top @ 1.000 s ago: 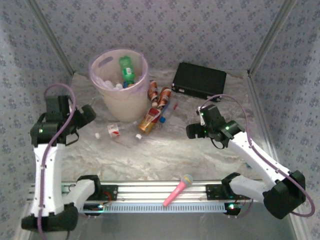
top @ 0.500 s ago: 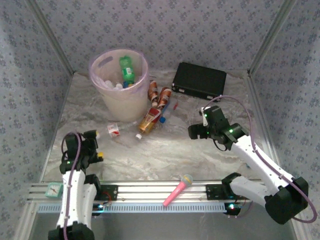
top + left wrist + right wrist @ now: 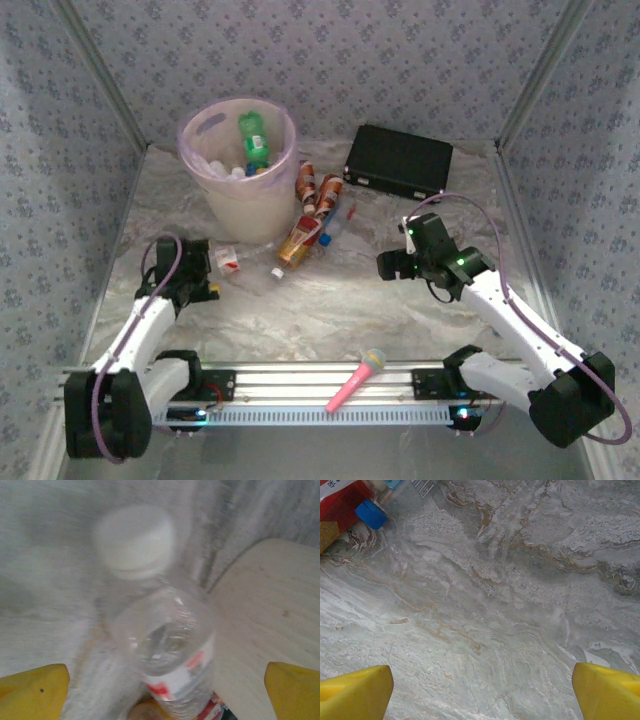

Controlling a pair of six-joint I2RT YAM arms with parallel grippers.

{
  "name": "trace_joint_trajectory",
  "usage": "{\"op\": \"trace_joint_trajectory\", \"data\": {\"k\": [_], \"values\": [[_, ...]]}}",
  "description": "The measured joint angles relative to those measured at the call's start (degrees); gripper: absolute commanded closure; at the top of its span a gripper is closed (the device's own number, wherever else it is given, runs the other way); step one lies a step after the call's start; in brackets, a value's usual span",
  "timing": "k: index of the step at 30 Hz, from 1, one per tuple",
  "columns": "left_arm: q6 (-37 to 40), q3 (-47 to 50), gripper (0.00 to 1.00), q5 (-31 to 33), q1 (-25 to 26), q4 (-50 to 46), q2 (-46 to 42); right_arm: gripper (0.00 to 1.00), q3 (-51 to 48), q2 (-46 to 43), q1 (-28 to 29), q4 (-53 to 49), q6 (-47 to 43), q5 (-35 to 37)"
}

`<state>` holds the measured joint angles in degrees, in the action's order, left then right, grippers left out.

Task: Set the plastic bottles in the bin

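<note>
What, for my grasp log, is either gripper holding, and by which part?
Nothing held: left gripper open over a clear bottle, right gripper open over the table.

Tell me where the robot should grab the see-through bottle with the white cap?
Probably its round middle by the red-and-white label, not the narrow white cap. The clear bottle lies on its side, so come from above, one finger on each long side. The open left gripper sits close by.
</note>
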<state>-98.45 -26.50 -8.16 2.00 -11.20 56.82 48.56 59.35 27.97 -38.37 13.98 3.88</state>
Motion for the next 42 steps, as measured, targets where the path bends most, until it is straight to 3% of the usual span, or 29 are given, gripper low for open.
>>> {"op": "trace_joint_trajectory", "data": {"k": [9,22,25,29,38,42], "values": [[-1.77,-1.64,0.02,3.13,5.51,6.43,8.31,0.06,-0.81,-0.24,-0.74,-0.26,0.00,0.22],[-4.72,-2.93,0.08,5.27,7.48,11.15,16.44,0.06,-0.85,-0.22,-0.85,-0.42,0.00,0.22],[-5.16,-3.15,0.15,5.27,7.56,12.13,17.86,0.06,-0.85,-0.22,-0.85,-0.44,-0.02,0.22],[-5.77,-3.15,0.26,5.49,7.56,12.76,18.43,0.06,-0.85,-0.22,-0.85,-0.48,-0.02,0.26],[-5.09,-3.15,0.32,6.56,7.54,11.76,17.27,0.06,-0.85,-0.22,-0.85,-0.85,-0.02,0.44],[-2.43,-3.30,0.35,9.14,7.23,7.04,10.95,0.06,-0.85,-0.24,-0.85,-0.92,-0.04,0.70]]}}
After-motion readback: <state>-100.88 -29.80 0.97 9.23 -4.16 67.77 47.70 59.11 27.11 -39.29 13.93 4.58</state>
